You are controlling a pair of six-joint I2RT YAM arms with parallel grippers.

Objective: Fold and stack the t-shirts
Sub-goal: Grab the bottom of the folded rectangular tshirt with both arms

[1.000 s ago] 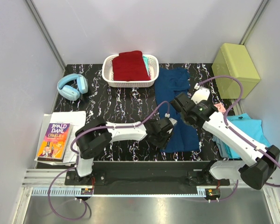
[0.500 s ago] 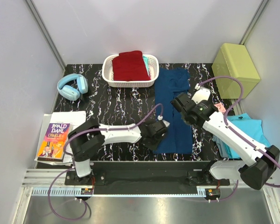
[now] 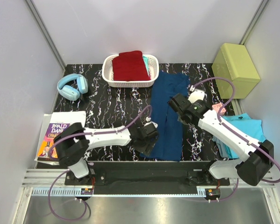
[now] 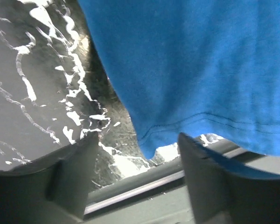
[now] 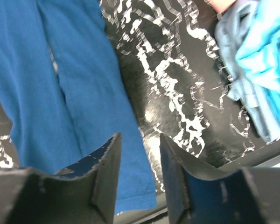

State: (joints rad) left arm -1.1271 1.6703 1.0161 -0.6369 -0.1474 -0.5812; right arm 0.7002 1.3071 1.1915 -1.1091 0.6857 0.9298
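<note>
The navy blue t-shirt (image 3: pixel 169 135) lies as a long narrow strip down the middle of the black marbled table. My left gripper (image 3: pixel 147 140) is at its near left corner. In the left wrist view the jaws stand open (image 4: pixel 140 172), and the shirt (image 4: pixel 191 60) has its hem corner loose just above the gap. My right gripper (image 3: pixel 178 105) hovers open (image 5: pixel 139 140) over the shirt's right edge (image 5: pixel 74 84), holding nothing. A dark red t-shirt (image 3: pixel 129 65) lies folded in the basket. A turquoise t-shirt (image 3: pixel 247 126) (image 5: pixel 266 60) lies at the right.
The white basket (image 3: pixel 130 84) stands at the back centre. Blue headphones (image 3: pixel 72 86) and a book (image 3: pixel 53 139) on papers lie at the left, a yellow-green box (image 3: pixel 235 63) at the back right. Grey-blue cloth (image 5: pixel 240 88) lies under the turquoise shirt. The table's front rail (image 4: pixel 130 196) runs just beyond the hem.
My left gripper dragged the navy shirt's near end leftward, shut on the hem, then opened and let it go. The right gripper moved slightly down.
</note>
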